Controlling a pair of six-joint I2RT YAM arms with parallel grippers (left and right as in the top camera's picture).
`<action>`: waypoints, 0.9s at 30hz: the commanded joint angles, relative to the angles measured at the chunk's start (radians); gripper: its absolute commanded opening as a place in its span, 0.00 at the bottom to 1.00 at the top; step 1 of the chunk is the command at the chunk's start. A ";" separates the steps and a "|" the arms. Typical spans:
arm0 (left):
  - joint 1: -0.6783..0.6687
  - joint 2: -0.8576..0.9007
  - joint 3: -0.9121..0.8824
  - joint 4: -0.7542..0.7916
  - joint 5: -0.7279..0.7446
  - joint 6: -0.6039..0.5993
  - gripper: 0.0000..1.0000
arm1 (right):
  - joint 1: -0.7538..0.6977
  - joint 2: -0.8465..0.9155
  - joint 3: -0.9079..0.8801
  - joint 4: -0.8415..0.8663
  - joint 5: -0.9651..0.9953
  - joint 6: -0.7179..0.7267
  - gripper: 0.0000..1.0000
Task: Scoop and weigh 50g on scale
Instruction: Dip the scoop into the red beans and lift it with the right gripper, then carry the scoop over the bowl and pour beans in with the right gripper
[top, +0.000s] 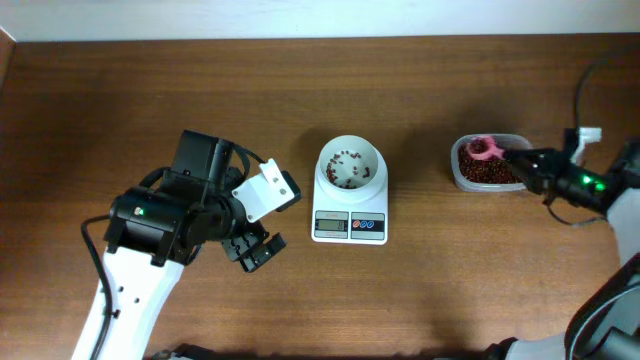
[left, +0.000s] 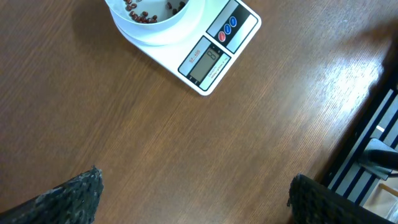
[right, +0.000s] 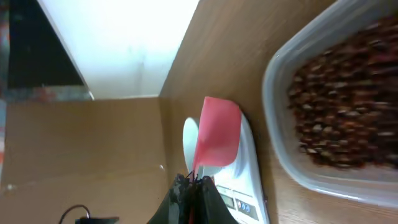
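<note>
The white scale (top: 350, 225) stands mid-table with its round bowl (top: 350, 163) holding a few red-brown beans (top: 347, 170). Most of the beans (top: 490, 175) lie in a clear tub (top: 453, 165) at the right. My right gripper (top: 522, 160) is shut on the handle of a pink spoon (top: 486, 148), whose scoop hovers over the tub. In the right wrist view the spoon (right: 219, 140) sticks out from the gripper (right: 196, 180), with the tub (right: 273, 118) and its beans (right: 348, 106) at the right. My left gripper (top: 255, 250) stands open and empty left of the scale (left: 214, 43).
The table's right edge and dark slats (left: 373, 137) show in the left wrist view. The right arm's cable (top: 580, 90) curves to the right of the tub. A pale wall (right: 124, 37) lies beyond the table.
</note>
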 joint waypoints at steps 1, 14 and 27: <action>0.006 -0.002 -0.005 0.001 0.003 0.016 0.99 | 0.088 0.007 0.000 0.025 -0.041 0.015 0.04; 0.006 -0.002 -0.005 0.001 0.003 0.016 0.99 | 0.433 0.007 0.000 0.296 -0.008 0.184 0.04; 0.006 -0.002 -0.005 0.001 0.003 0.016 0.99 | 0.651 0.007 0.000 0.374 0.311 -0.175 0.04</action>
